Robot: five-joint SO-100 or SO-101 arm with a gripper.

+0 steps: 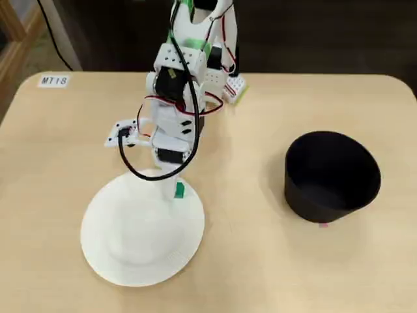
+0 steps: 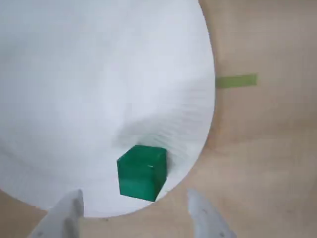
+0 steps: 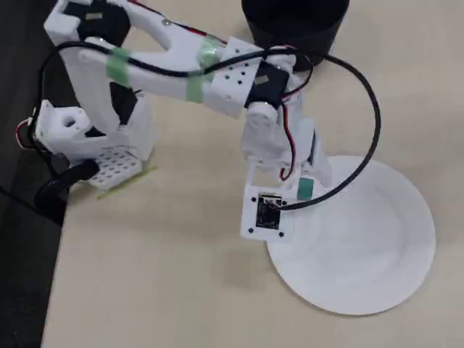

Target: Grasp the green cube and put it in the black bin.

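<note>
Green cube (image 2: 142, 172) near white plate (image 2: 89, 89) edge, jaws spread wide just short of it, black bin (image 1: 332, 176) well apart, tabletop (image 1: 260, 261) label "MT18" (image 1: 53, 81)

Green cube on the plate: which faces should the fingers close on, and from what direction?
Grip the green cube by its two opposite side faces, coming straight down from above. It sits flat near the white plate's edge, and the open gripper fingertips already stand wider than it, so probably only a small advance is needed.

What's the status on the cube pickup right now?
Gripper open, fingers straddling small bright-green cube, not closed on it. Cube sits near edge of flat white round plate. Round matte-black bin empty, path clear.
</note>
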